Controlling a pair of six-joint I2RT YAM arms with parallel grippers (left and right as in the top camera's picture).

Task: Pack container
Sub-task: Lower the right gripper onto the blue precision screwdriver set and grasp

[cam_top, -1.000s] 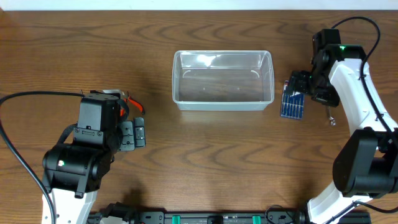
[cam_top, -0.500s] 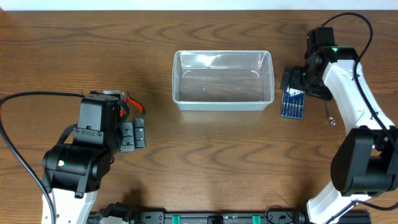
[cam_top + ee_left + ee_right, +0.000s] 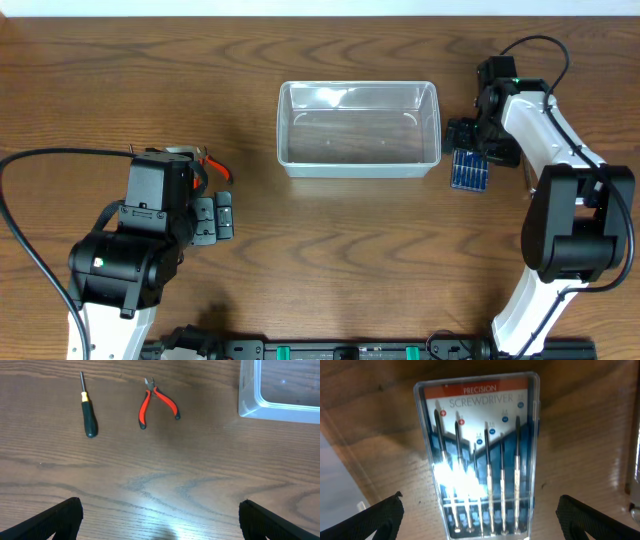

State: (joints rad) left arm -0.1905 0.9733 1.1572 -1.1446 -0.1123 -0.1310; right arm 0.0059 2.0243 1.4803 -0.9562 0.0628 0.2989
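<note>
The clear plastic container (image 3: 358, 128) stands empty at the middle of the table; its corner (image 3: 280, 390) shows at the top right of the left wrist view. A blue precision-screwdriver case (image 3: 469, 170) (image 3: 480, 455) lies flat just right of the container. My right gripper (image 3: 468, 140) (image 3: 480, 520) hovers over that case, open, one finger on each side and not touching it. My left gripper (image 3: 222, 215) (image 3: 161, 525) is open over bare wood at the left. Beyond it lie red-handled pliers (image 3: 155, 402) and a dark-handled screwdriver (image 3: 88, 407).
The pliers (image 3: 212, 165) peek out from under the left arm in the overhead view. A black cable (image 3: 40, 155) loops across the left of the table. The container's right wall stands close to the right gripper.
The right arm has swung left and down, bringing its gripper over the top end of the blue case. The left arm and the tools have not moved.
</note>
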